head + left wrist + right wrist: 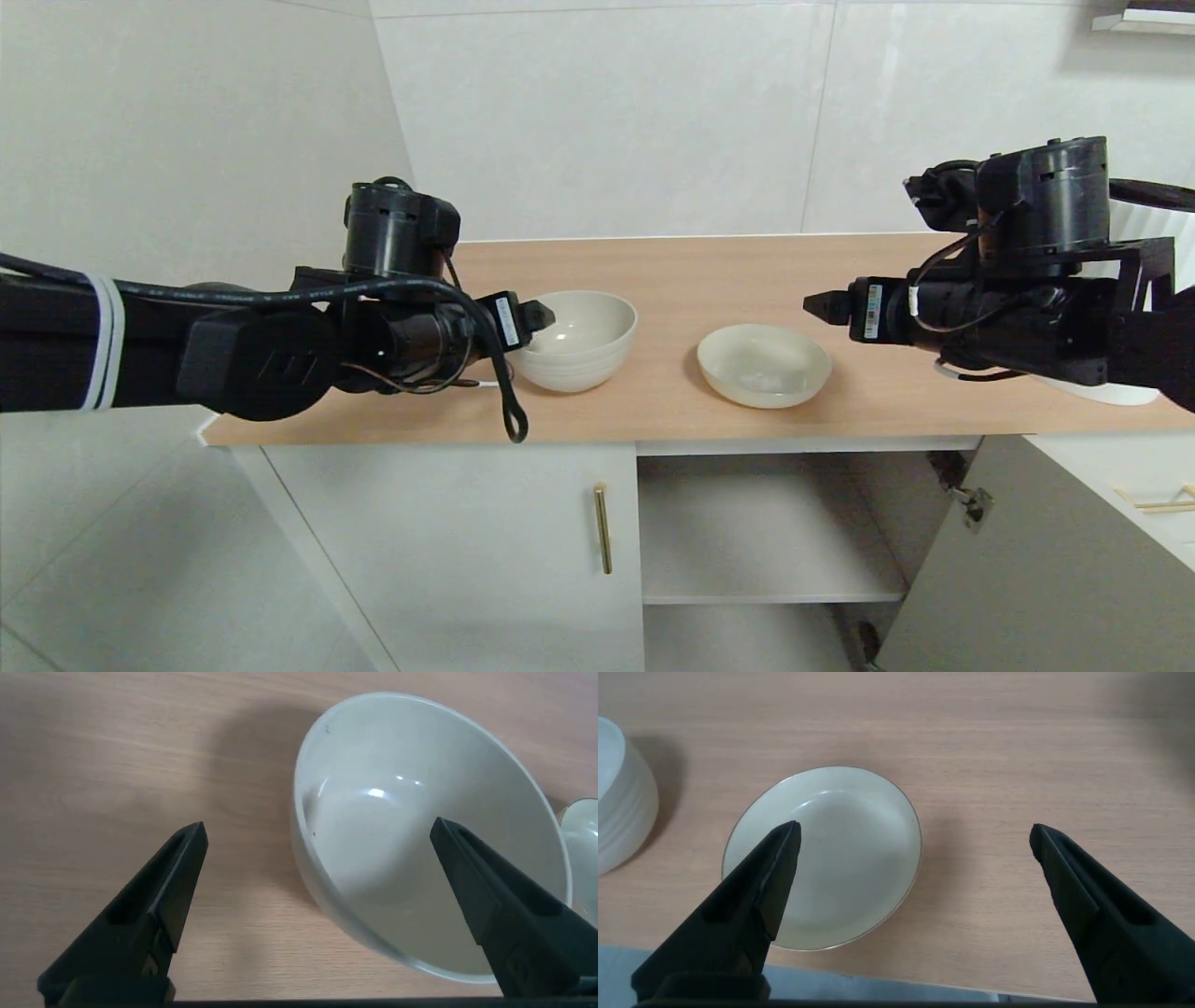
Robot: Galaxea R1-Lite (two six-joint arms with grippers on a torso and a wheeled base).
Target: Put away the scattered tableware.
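Countertop (709,271): a flat slab of pale wood grain is seen, backed by glossy white wall tiles (607,112).
Deep bowl (579,341): a round, off-white, glazed bowl with faint ribs around its outer wall is set near the countertop's front edge, toward the left end. Its bare glossy inside (420,849) is shown.
Shallow dish (764,364): a low, cream, smooth-glazed dish with a thin rim is placed near the front edge, just beside the deep bowl and apart from it. Its bare inside (827,854) is shown.
Left gripper (534,320): the arm is held level and pointed at the deep bowl's left rim. The black wedge-shaped fingers are spread wide (318,833), with the rim lined up between them. Contact cannot be told.
Right gripper (822,306): the arm is held level above the countertop, to the right of the shallow dish and apart from it. The fingers are spread wide (915,833) and nothing is held.
Cabinet (448,551): a white closed door with a slim brass handle (603,527) is seen on the left. On the right a door (1027,560) is swung open, and a bare white shelf (766,588) is exposed.
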